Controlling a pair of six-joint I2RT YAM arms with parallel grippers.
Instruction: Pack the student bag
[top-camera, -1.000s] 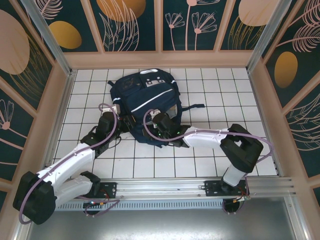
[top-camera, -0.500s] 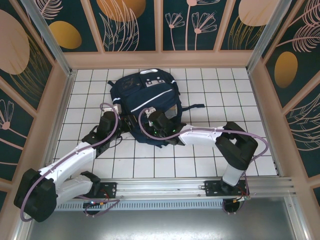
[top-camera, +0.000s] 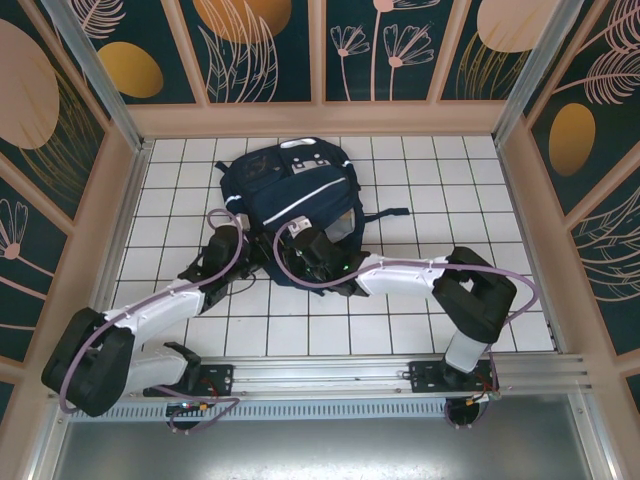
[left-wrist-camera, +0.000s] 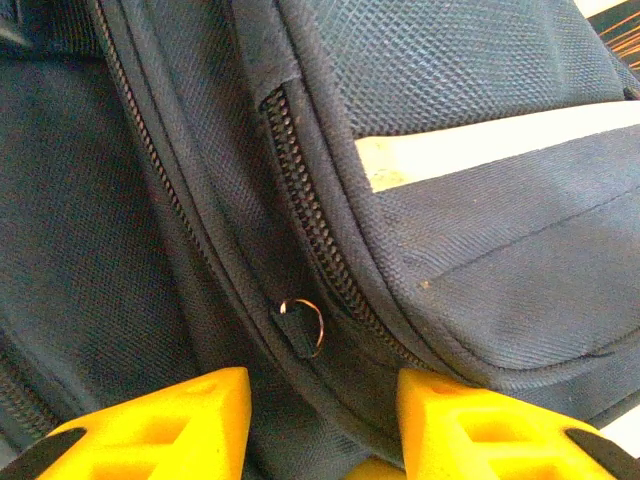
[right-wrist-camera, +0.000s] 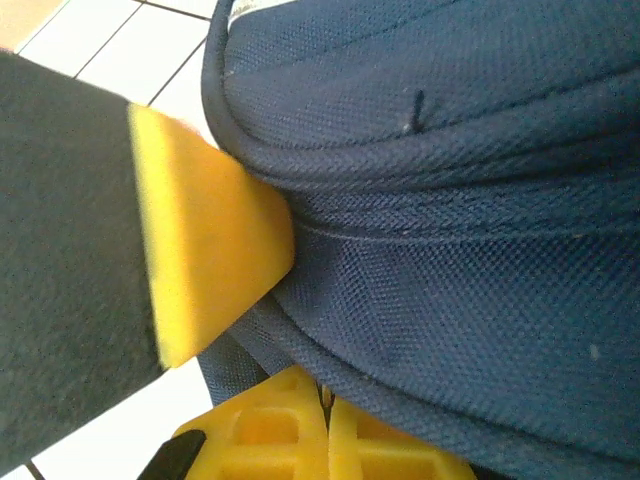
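I see the student bag (top-camera: 290, 185) lying far-centre on the table (top-camera: 400, 330). Left tool (left-wrist-camera: 322, 400) is part open, straddling the zipper ring (left-wrist-camera: 303, 322) at the bag's near-left side. Right tool (right-wrist-camera: 325, 425) is fully closed at the bag's near edge; I can't tell if it's pinching fabric.

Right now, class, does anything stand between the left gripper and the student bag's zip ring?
Nothing visible does. The left gripper stands open close to the student bag, and the small zip ring lies bare on the fabric just ahead of the gap.
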